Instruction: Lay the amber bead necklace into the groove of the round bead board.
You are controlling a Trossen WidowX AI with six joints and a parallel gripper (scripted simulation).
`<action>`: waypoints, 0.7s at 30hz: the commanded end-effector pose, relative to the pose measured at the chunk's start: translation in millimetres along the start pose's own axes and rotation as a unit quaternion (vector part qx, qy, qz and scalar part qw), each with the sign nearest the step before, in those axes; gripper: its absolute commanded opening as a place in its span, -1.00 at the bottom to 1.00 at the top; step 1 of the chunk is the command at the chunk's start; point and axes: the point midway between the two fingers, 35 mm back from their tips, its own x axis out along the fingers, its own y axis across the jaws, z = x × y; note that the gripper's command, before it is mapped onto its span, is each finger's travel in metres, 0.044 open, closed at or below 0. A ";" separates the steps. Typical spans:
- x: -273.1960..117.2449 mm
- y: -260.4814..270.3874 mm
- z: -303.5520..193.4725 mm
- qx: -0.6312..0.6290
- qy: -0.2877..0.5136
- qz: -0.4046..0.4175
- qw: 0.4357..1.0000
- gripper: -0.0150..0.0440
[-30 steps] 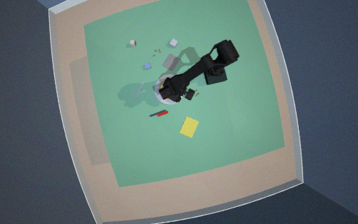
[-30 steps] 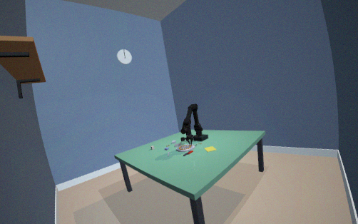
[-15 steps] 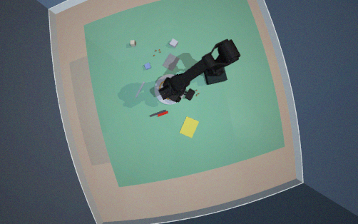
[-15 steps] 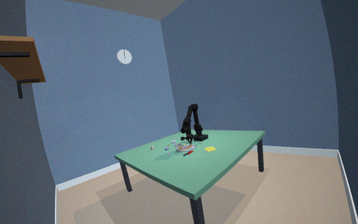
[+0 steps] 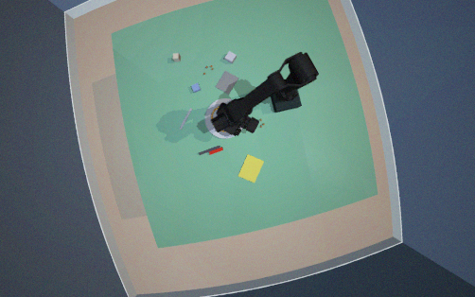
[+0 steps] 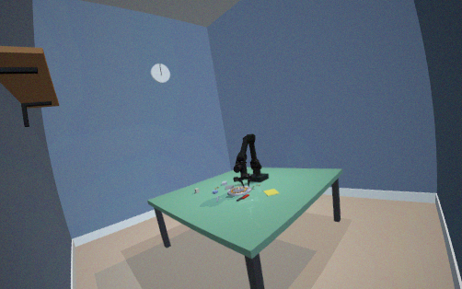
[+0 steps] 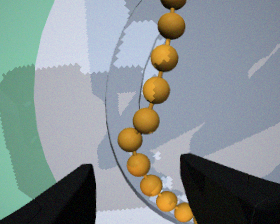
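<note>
The round pale bead board (image 5: 208, 119) (image 6: 230, 193) (image 7: 66, 135) lies on the green table under the arm. The amber bead necklace (image 5: 214, 114) (image 6: 240, 190) (image 7: 146, 120) lies on it. In the wrist view, several lower beads follow the groove's curve and look sunk in it. The upper beads run in a line to the right of the groove's inner edge, on the middle of the board. My gripper (image 7: 137, 169) is open above the groove. Beads show beneath and between its fingertips, none gripped. The arm hides much of the necklace in the top view.
Near the board are a grey square (image 5: 227, 81), a blue block (image 5: 196, 87), a thin grey stick (image 5: 185, 118) and a red-handled tool (image 5: 216, 150). A yellow pad (image 5: 251, 168) (image 6: 271, 192), white block (image 5: 230, 57), beige block (image 5: 176, 57) and small brown bits (image 5: 208, 67) lie farther out.
</note>
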 end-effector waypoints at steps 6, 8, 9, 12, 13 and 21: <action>-4.2 0.2 -1.0 0.001 0.002 0.000 1.000 0.84; -2.3 0.7 -0.9 0.000 0.002 0.001 1.000 1.00; -3.9 0.7 -0.9 0.001 0.002 0.000 1.000 1.00; -6.1 0.7 -0.9 0.002 0.003 0.000 1.000 1.00; -6.1 0.7 -0.9 0.002 0.003 0.000 1.000 1.00; -6.1 0.7 -0.9 0.002 0.003 0.000 1.000 1.00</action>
